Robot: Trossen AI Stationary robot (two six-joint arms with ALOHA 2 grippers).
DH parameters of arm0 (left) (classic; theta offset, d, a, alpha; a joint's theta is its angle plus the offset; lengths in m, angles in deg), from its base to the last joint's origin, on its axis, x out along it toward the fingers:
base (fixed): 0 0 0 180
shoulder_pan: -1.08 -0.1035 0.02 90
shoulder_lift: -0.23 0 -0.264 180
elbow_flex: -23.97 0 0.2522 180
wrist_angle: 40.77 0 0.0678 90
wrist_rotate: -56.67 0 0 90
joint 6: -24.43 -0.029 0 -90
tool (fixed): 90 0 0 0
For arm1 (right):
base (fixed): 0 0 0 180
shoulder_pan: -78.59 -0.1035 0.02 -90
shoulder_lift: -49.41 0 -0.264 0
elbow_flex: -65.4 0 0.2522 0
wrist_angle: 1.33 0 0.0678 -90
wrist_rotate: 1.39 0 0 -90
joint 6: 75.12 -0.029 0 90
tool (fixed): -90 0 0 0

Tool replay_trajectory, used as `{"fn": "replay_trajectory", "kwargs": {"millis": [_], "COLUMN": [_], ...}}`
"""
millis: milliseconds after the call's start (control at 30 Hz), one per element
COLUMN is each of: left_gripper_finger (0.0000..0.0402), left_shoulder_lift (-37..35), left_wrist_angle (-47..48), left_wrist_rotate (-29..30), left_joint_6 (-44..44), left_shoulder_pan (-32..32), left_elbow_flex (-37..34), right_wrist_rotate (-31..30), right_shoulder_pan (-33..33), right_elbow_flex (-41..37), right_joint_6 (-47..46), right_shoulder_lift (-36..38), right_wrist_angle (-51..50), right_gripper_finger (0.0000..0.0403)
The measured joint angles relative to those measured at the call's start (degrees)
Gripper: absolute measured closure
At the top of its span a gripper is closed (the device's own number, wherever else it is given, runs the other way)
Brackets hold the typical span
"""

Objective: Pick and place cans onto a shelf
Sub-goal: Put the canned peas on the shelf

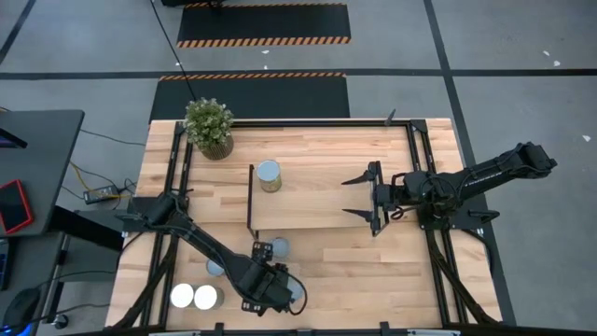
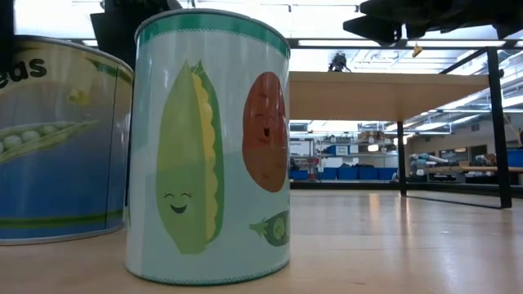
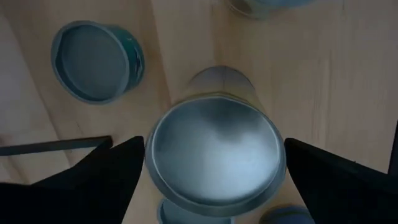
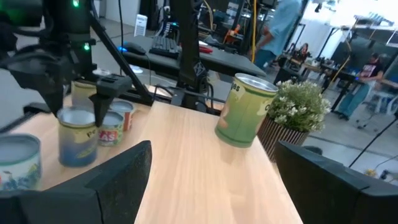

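My left gripper is near the table's front edge, open, pointing down. Its fingers stand on either side of an upright can with a grey top, close to its rim; I cannot tell whether they touch it. Other cans stand on the table: two with white tops and some with bluish-grey tops. One olive-labelled can stands on the light-wood shelf. My right gripper is open and empty over the shelf's right end.
A potted plant stands at the table's far left, behind the shelf. Black rod frames close the shelf's short ends. The low view shows a vegetable-print can and a pea can close by. People are in the room beyond.
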State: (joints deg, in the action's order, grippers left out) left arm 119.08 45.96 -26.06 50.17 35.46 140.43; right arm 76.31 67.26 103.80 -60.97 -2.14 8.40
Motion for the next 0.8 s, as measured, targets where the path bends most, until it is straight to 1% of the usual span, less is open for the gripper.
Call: {"fn": "replay_trajectory", "kwargs": {"millis": [100, 300, 433, 567, 667, 800], "left_gripper_finger": [0.0012, 0.0012, 0.0012, 0.0014, 0.0025, 0.0058], "left_shoulder_lift": [0.6, 4.8, 6.3, 6.6, 6.6, 6.8], "left_wrist_angle": [-0.2, 0.8, 1.3, 1.0, 0.2, -0.1], "left_wrist_rotate": [-0.3, -3.9, -4.0, -3.9, -2.8, -2.5], "left_joint_6": [0.6, -0.7, -1.4, -0.6, 0.2, 1.0], "left_shoulder_pan": [-0.2, -0.6, -0.6, -0.8, -0.8, -0.8], "left_elbow_flex": [0.0, 0.0, 0.0, 0.0, 0.0, 0.0], "right_wrist_rotate": [0.0, 0.0, 0.0, 0.0, 0.0, 0.0], "right_shoulder_pan": [0.0, 0.0, 0.0, 0.0, 0.0, 0.1], "right_elbow_flex": [0.0, 0.0, 0.0, 0.0, 0.0, 0.0], "right_joint_6": [-1.3, -5.3, -8.0, -8.1, -8.0, -7.7], "right_shoulder_lift": [0.0, 0.0, 0.0, 0.0, 0.0, 0.0], "right_wrist_angle": [0.0, 0.0, -0.1, -0.1, -0.3, -0.2], "right_gripper_finger": [0.0056, 0.0056, 0.0056, 0.0056, 0.0056, 0.0056]}}
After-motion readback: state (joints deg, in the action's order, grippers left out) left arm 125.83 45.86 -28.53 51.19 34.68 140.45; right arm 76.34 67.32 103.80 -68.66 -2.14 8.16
